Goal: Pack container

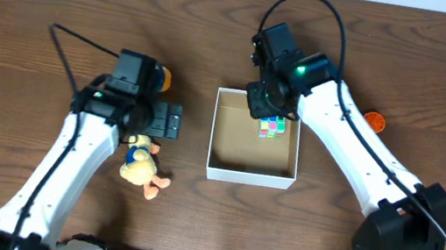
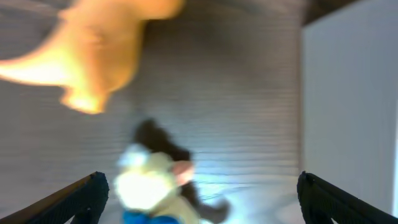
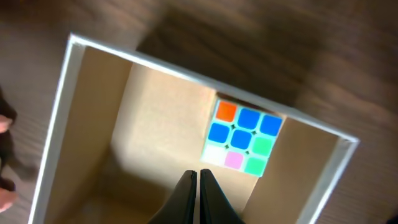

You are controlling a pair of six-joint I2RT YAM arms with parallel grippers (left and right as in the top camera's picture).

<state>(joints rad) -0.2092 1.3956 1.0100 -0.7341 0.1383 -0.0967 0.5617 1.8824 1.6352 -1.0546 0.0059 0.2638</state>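
The container (image 1: 215, 133) is a shallow white-walled cardboard box with a brown floor at the table's middle. A multicoloured puzzle cube (image 1: 272, 127) lies in its far right corner. My right gripper (image 1: 260, 104) hovers over the box's far side. In the right wrist view its fingers (image 3: 199, 177) are shut and empty above the box floor (image 3: 149, 124), just in front of the cube (image 3: 242, 137). My left gripper (image 1: 159, 123) is left of the box, open wide. In the blurred left wrist view a yellow plush duck (image 2: 149, 186) lies between its fingers (image 2: 202, 183), not gripped.
The duck (image 1: 140, 164) lies on the table beside my left arm. An orange toy (image 1: 165, 76) sits partly under the left wrist and shows blurred in the left wrist view (image 2: 99, 50). A small orange object (image 1: 373, 121) lies right of my right arm. The box wall (image 2: 351, 106) is to the left gripper's right.
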